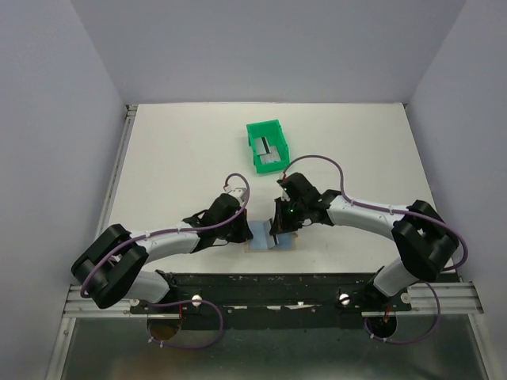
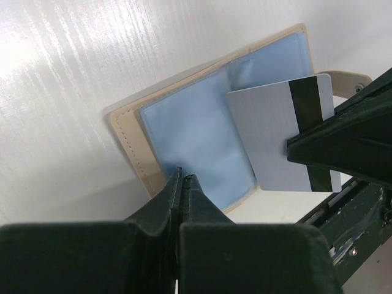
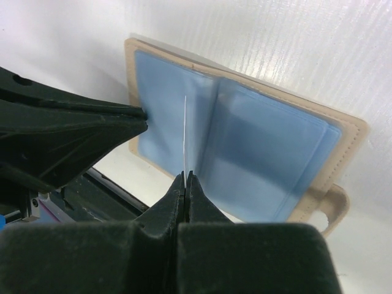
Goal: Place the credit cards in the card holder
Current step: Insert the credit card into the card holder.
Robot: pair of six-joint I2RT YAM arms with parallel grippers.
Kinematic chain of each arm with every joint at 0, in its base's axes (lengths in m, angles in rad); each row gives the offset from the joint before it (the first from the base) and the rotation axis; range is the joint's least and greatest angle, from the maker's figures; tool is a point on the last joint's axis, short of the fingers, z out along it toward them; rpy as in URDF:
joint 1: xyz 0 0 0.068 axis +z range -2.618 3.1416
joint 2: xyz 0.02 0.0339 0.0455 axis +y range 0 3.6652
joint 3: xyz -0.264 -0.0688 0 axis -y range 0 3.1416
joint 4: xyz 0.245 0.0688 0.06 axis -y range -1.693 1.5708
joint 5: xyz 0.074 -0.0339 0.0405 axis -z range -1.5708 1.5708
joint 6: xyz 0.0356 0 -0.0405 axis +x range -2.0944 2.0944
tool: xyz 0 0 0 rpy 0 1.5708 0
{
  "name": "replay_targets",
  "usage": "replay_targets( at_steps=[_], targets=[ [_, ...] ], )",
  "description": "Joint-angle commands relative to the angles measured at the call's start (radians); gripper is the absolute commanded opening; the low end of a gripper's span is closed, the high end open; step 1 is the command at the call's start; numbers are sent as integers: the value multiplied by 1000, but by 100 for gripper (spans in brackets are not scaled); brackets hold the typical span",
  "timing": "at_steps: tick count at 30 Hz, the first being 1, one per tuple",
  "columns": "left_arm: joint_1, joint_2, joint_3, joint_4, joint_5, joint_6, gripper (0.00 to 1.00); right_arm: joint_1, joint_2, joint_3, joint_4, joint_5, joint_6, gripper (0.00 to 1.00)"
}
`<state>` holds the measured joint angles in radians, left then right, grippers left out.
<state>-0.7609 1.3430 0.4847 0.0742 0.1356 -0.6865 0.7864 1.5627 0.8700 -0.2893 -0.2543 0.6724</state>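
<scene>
In the top view, the white worktop (image 1: 174, 174) carries a green bin (image 1: 261, 127) in the upper middle of the frame, with grey cards (image 1: 269, 153) lying inside it. The card holder (image 1: 261, 236) lies open and flat in the lower middle, well apart from the bin. Both arms reach in over it: the left tool (image 1: 242, 229) at its left side and the right tool (image 1: 277, 229) at its right side. Their tips are too small here to judge.

In the left wrist view, the card holder (image 2: 196, 128) fills the centre, with its tan edge around the pale blue inside. The left tool (image 2: 182, 184) is clenched with no gap between its fingers, and its tip sits at the holder's lower edge on the blue lining. I cannot tell whether it pinches anything. A silver-grey credit card (image 2: 275, 141) with a dark stripe lies over the right blue page. The right tool (image 2: 324, 147) grasps it from the right edge of the frame.

In the right wrist view, the right tool (image 3: 184, 179) is clamped on the credit card (image 3: 184, 135), which shows edge-on as a thin pale line standing over the left blue page. The card holder (image 3: 257, 147) lies open, its closing tab (image 3: 327, 205) at lower right. The left tool (image 3: 142, 113) comes in from the left, its tip touching the left page.
</scene>
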Motion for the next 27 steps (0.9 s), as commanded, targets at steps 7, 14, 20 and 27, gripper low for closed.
replay_targets(
  at_steps=[7,14,20,27],
  targets=[
    [2,30,-18,-37,7,2,0,4,-6,-26,7,33,35,0],
    [2,33,-14,-40,9,2,0,-3,-29,-54,1,73,90,0],
    [2,39,-9,-40,13,4,0,-12,-79,-101,30,73,130,0],
    [2,38,-9,-40,13,2,0,-33,-78,-135,105,-2,151,0]
  ],
)
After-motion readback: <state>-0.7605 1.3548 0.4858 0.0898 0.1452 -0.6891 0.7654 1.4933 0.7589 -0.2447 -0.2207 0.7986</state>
